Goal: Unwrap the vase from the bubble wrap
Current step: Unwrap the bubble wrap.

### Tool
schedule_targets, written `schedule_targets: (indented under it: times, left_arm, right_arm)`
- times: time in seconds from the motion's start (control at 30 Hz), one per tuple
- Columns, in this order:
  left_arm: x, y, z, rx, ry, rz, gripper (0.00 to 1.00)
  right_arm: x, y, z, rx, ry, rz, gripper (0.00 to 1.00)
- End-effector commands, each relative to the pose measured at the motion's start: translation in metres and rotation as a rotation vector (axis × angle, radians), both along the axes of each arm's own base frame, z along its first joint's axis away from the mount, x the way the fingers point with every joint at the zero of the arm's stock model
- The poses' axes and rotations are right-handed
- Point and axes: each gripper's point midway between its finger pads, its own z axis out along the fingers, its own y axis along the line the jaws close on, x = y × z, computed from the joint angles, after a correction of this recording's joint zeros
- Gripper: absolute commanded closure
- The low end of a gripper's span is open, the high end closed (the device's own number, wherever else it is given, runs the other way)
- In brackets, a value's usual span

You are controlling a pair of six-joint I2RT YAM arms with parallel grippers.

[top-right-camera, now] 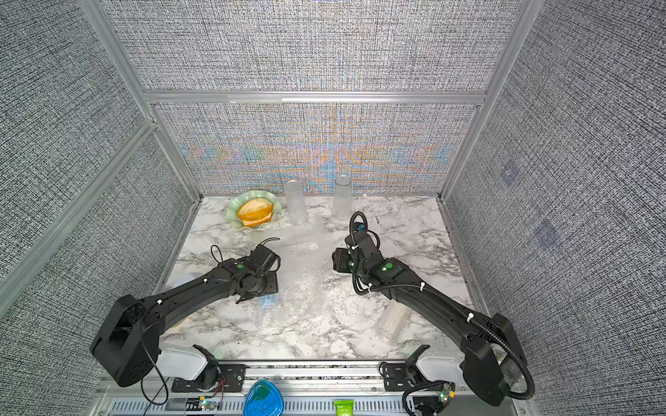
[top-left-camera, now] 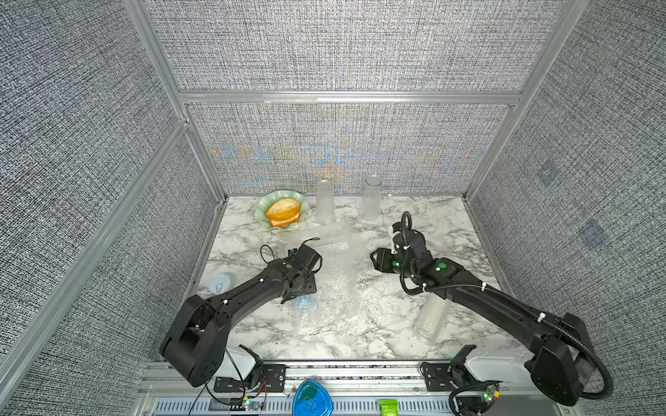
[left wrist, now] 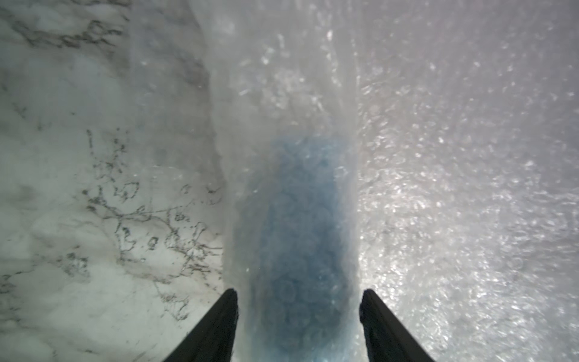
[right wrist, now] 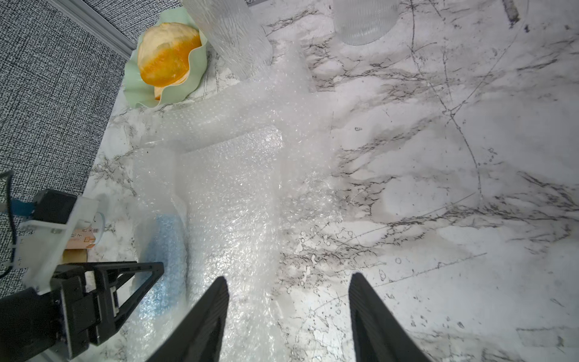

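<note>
Left wrist view, left gripper (left wrist: pixel 297 301): the jaws stood apart, 1 finger on each side of a wrapped blue roll; the picture did not settle whether the fingers (left wrist: pixel 219 326) pressed the wrap or only flanked it, so a grip could not be told.
Vase (left wrist: pixel 297 235): blue, blurred behind layers of bubbles, lying lengthwise between the 2 fingers, still inside the wrap.
Bubble wrap (left wrist: pixel 454 188): clear, glinting, spread flat on the side of the roll away from the bare marble table (left wrist: pixel 78 156).
Top views, left gripper (top-left-camera: pixel 301 299): it pointed down at the blue bundle (top-left-camera: pixel 302 306) near the table's middle, mostly hidden under its own wrist.
Top views, bubble wrap (top-right-camera: pixel 306 284): a long crinkled sheet ran from the bundle toward the back of the table, between the 2 arms.
Right wrist view, right gripper (right wrist: pixel 286 301): the jaws were open and held nothing; 1 finger (right wrist: pixel 203 319) hung over the edge of the sheet, the other over bare marble.
Right wrist view, bubble wrap (right wrist: pixel 235 194): the sheet reached back to a rolled part near a ribbed clear tumbler (right wrist: pixel 232 34) and a green wavy dish (right wrist: pixel 194 84).
Far right, spare roll (top-left-camera: pixel 430 318): a separate roll of bubble wrap lay partly under the right arm.
</note>
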Motion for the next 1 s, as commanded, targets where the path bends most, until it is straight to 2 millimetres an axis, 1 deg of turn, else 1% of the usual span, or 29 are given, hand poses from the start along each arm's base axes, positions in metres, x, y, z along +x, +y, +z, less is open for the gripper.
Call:
schedule_targets:
  times: [0.0,0.17,0.33,0.4,0.53,0.6,0.63,0.7,0.77,0.9,0.97]
  left_arm:
    - [-0.007,0.018,0.001,0.012,0.006,0.036,0.35]
    - [-0.012,0.042,0.010,0.011,-0.057,0.098,0.35]
    - [-0.012,0.060,0.023,0.035,-0.141,0.130,0.35]
    - [-0.012,0.064,0.030,0.024,-0.165,0.148,0.35]
    - [-0.009,0.065,0.044,0.010,-0.189,0.158,0.35]
    - [-0.004,0.059,0.052,-0.018,-0.205,0.139,0.35]
    - [0.000,0.051,0.057,-0.046,-0.217,0.108,0.35]
    - [0.008,0.029,0.066,-0.129,-0.251,0.018,0.35]
    - [0.016,0.009,0.073,-0.215,-0.264,-0.032,0.36]
    - [0.025,-0.024,0.075,-0.245,-0.229,-0.115,0.37]
    - [0.026,-0.042,0.069,-0.255,-0.199,-0.170,0.38]
  right_arm:
    - [-0.001,0.001,0.001,-0.005,0.001,0.007,0.42]
    - [-0.003,0.002,0.001,-0.014,0.001,0.015,0.42]
    - [-0.005,0.006,0.001,-0.037,0.001,0.031,0.42]
    - [-0.007,0.008,0.001,-0.046,-0.002,0.036,0.42]
    - [-0.008,0.010,0.000,-0.053,-0.002,0.045,0.42]
    - [-0.009,0.011,-0.002,-0.058,0.001,0.049,0.42]
    - [-0.009,0.011,-0.003,-0.059,0.003,0.049,0.43]
    - [-0.009,0.011,-0.004,-0.059,0.003,0.049,0.42]
    - [-0.010,0.012,-0.005,-0.062,0.005,0.053,0.43]
    - [-0.010,0.011,-0.008,-0.065,0.012,0.050,0.42]
    - [-0.010,0.009,-0.009,-0.069,0.015,0.043,0.43]
